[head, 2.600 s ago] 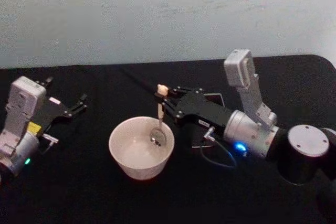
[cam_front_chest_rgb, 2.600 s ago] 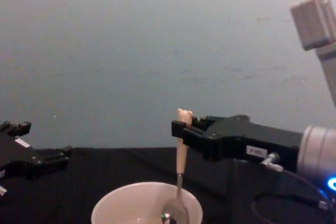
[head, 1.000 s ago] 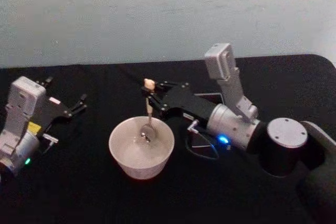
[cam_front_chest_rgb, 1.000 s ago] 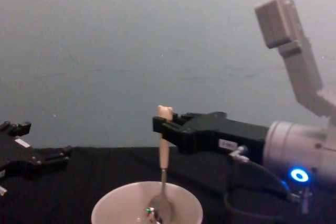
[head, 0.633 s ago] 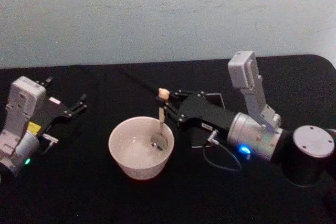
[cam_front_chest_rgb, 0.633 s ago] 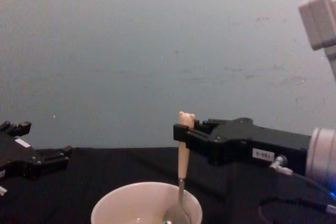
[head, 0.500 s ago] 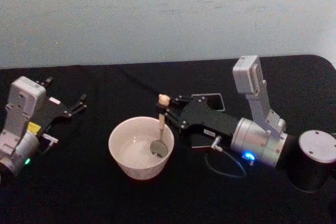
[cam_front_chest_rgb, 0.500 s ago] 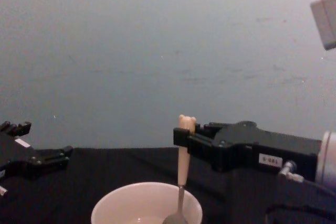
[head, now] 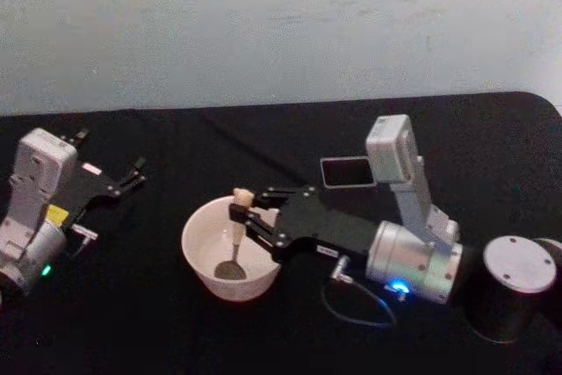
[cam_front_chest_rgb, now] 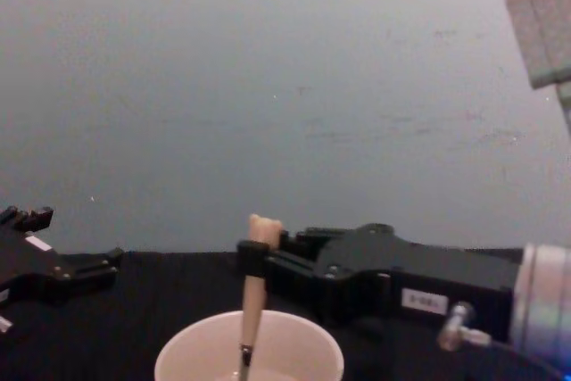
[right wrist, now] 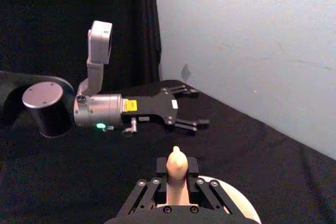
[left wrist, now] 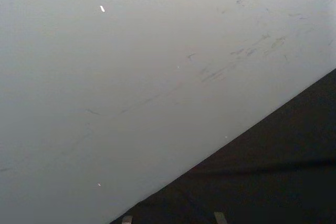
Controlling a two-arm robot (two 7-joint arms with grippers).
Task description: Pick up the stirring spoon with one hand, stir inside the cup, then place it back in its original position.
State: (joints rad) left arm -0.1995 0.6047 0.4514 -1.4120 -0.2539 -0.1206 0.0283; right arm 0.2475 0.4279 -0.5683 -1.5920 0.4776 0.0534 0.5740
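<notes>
Shifted leftward, my right gripper (head: 239,212) keeps fingers clamped on the stirring spoon (head: 237,239) inside the cup (head: 197,224); left gripper (head: 111,152) parked, fingers apart.

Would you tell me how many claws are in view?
2. The left claw is open at the far left; the right claw, over the cup, is shut on the spoon.

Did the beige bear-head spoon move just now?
Yes. The beige bear-topped stirring spoon slid left, from the round cream-white cup's right side to its middle, held by the right gripper.
</notes>
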